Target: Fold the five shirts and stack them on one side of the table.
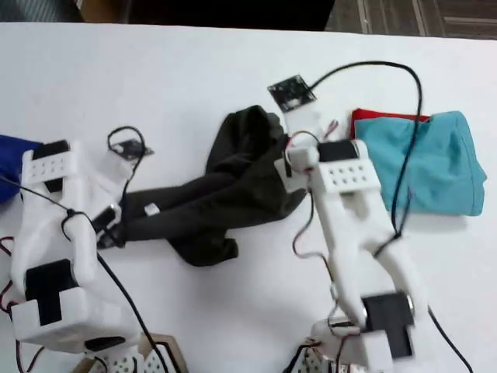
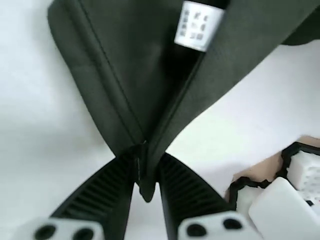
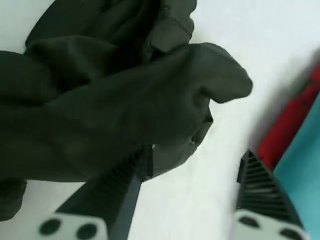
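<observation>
High view first: the black shirt (image 1: 225, 186) lies unfolded in a rumpled band across the middle of the table (image 1: 155, 70), its long axis running from my left arm's side up toward my right arm. My left gripper (image 2: 146, 160) is pinched tight on one end of it, jaws closed over a seamed edge close to the white label (image 2: 200, 25). My right gripper (image 3: 196, 154) sits at the opposite, bunched end with its jaws wide apart and nothing between them. The cloth bulges against one finger, and the gap shows mostly bare table. So the shirt lies toward my left arm from those open jaws, and I judge they must shift that way to bite a fold before I can stretch the band flat. Just beyond my right arm, a folded teal shirt (image 1: 435, 163) rests on a red shirt (image 1: 373, 115). A blue shirt (image 1: 12, 159) waits at the edge beside my left arm.
</observation>
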### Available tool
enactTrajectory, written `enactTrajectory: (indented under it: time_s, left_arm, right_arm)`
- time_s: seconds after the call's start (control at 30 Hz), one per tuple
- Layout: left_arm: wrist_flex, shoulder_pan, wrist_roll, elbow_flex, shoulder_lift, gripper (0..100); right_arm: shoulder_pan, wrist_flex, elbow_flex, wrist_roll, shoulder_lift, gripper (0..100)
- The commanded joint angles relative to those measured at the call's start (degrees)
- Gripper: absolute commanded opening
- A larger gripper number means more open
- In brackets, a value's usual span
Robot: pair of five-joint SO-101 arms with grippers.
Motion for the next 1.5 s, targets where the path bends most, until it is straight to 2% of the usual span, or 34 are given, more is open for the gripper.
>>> enactTrajectory:
  time_s: [0.0,0.07,0.2,0.27,0.33,0.37,0.4,0.47,0.73,0.93,1.07,1.17,1.3,1.4,1.47]
  left_arm:
    - [-3.1,-0.6,-0.2,3.2,-2.6,3]
    - [-5.4,-0.6,1.6,4.8,-2.8,3]
    - [-10.8,-0.5,10.0,5.0,-2.9,3]
    - [-14.9,-0.5,14.8,5.5,-2.9,3]
    - [-18.5,-0.6,20.1,5.6,-2.7,3]
    - [-19.8,-0.6,22.7,5.6,-2.7,3]
    - [-20.7,-0.5,24.9,5.6,-2.7,3]
    - [-22.3,0.4,27.2,5.5,-2.6,3]
    - [-23.9,7.6,27.4,8.8,-2.5,3]
    - [-26.7,9.2,27.6,11.7,-2.5,3]
    - [-26.7,9.1,27.6,11.5,-2.5,3]
    - [-27.3,9.2,27.6,11.5,-2.5,3]
    - [-27.6,9.1,27.5,11.5,-2.5,3]
    - [-27.6,9.1,27.5,11.5,-2.5,3]
    - [-27.9,9.1,27.5,11.5,-2.5,3]
  right_arm:
    - [-0.2,2.4,-9.2,-0.4,7.8,28.0]
    - [-0.3,6.7,-12.9,-0.4,12.0,28.0]
    - [-0.2,11.6,-16.3,0.2,18.0,25.9]
    - [-0.2,12.8,-16.4,0.4,19.2,17.3]
    - [-0.3,13.8,-16.2,1.7,19.1,2.8]
    - [-0.3,14.5,-16.3,1.8,18.6,0.9]
    - [-0.3,15.8,-16.4,1.8,17.7,3.8]
    - [-0.7,18.9,-16.3,2.1,14.5,1.5]
    - [-4.3,34.9,-15.1,6.1,-8.7,2.1]
    - [-4.3,33.7,0.6,6.9,-18.2,2.1]
    - [-4.3,29.6,11.4,14.6,-16.3,2.1]
    - [-4.3,30.4,12.7,17.1,-13.8,2.3]
    - [-4.4,37.0,7.9,20.9,-14.5,13.9]
    - [-4.1,37.7,3.2,21.1,-20.2,23.8]
    - [-4.3,37.6,0.8,20.7,-23.6,26.6]
